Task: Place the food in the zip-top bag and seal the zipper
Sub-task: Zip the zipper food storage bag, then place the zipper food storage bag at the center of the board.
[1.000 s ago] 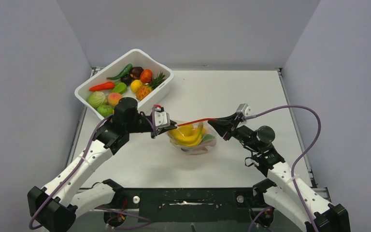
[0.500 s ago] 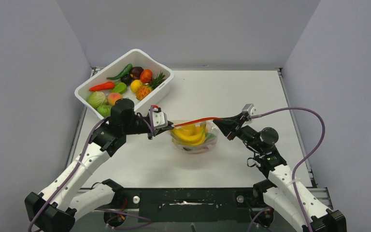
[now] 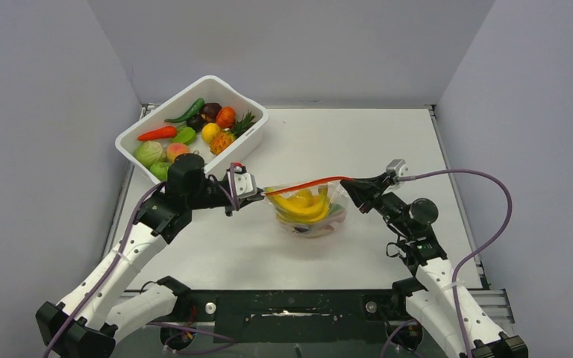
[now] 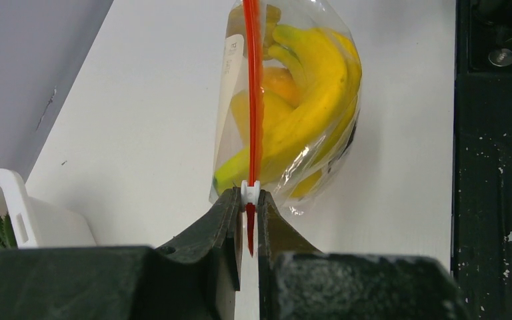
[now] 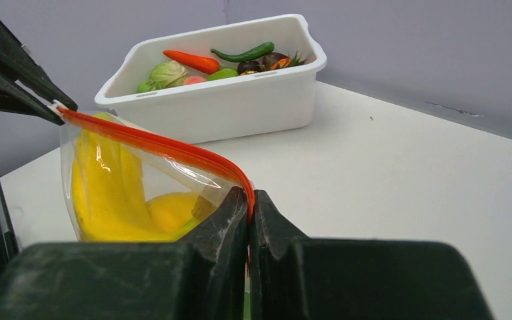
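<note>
The clear zip-top bag (image 3: pixel 310 212) hangs between both grippers above the table, holding yellow bananas (image 3: pixel 306 205) and other food. Its red zipper (image 3: pixel 310 183) is stretched straight between them. My left gripper (image 3: pixel 261 193) is shut on the white slider at the zipper's left end; in the left wrist view the gripper (image 4: pixel 251 197) pinches the slider, with the zipper (image 4: pixel 253 87) and the bananas (image 4: pixel 313 87) beyond. My right gripper (image 3: pixel 345 182) is shut on the zipper's right end; in the right wrist view the gripper (image 5: pixel 250 200) clamps the zipper (image 5: pixel 160 143) above the bag (image 5: pixel 133 193).
A white tub (image 3: pixel 250 134) at the back left holds more toy food: a carrot (image 3: pixel 157 133), a green pepper, a cabbage, a pineapple and others. It also shows in the right wrist view (image 5: pixel 240 100). Grey walls enclose the table. The black base bar (image 3: pixel 291 306) runs along the near edge.
The bag has shifted slightly to the right. The right gripper moved further right, and the zipper is drawn straighter between them.
</note>
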Motion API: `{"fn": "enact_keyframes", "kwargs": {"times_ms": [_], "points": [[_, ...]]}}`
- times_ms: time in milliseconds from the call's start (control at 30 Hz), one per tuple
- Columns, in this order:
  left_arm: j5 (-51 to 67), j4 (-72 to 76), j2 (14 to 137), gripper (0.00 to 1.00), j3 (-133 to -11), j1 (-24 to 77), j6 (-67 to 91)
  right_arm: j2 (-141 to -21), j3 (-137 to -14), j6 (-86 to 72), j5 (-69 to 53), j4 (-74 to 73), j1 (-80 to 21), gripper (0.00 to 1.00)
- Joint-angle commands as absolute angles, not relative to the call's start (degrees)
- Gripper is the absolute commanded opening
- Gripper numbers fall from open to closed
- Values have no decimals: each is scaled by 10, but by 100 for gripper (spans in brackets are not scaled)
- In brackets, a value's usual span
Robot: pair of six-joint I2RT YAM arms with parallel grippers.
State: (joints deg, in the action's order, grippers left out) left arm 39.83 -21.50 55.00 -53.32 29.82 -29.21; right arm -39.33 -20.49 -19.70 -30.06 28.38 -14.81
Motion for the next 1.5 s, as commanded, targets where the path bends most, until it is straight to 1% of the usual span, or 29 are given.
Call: {"fn": "enact_keyframes", "kwargs": {"times_ms": [0,433,600,767,833,867,967,1033,1133,1233,1400,1467], "points": [[374,-246,528,0,-561,283,-304,-382,-205,-199,-248,313,-108,0],[359,-258,531,0,-554,280,-307,-377,-187,-233,-281,332,-59,0],[375,-233,529,0,-535,280,-292,-383,-187,-238,-299,342,-57,0],[370,-173,515,0,-520,280,-262,-394,-183,-266,-404,413,-57,0],[362,-149,512,1,-510,280,-249,-403,-192,-280,-435,411,-57,0],[357,-135,510,4,-503,280,-240,-407,-198,-284,-443,399,-57,0],[354,-104,504,21,-482,281,-229,-417,-210,-291,-436,359,-57,0],[345,-81,497,29,-469,281,-219,-424,-218,-286,-428,333,-57,0],[306,-35,480,35,-442,282,-201,-443,-233,-276,-423,303,-57,0],[271,7,459,43,-416,282,-187,-469,-253,-260,-397,255,-57,0],[234,47,438,45,-386,282,-164,-517,-286,-229,-317,200,-54,0],[224,58,433,48,-379,282,-151,-541,-300,-229,-289,194,-49,0]]}}
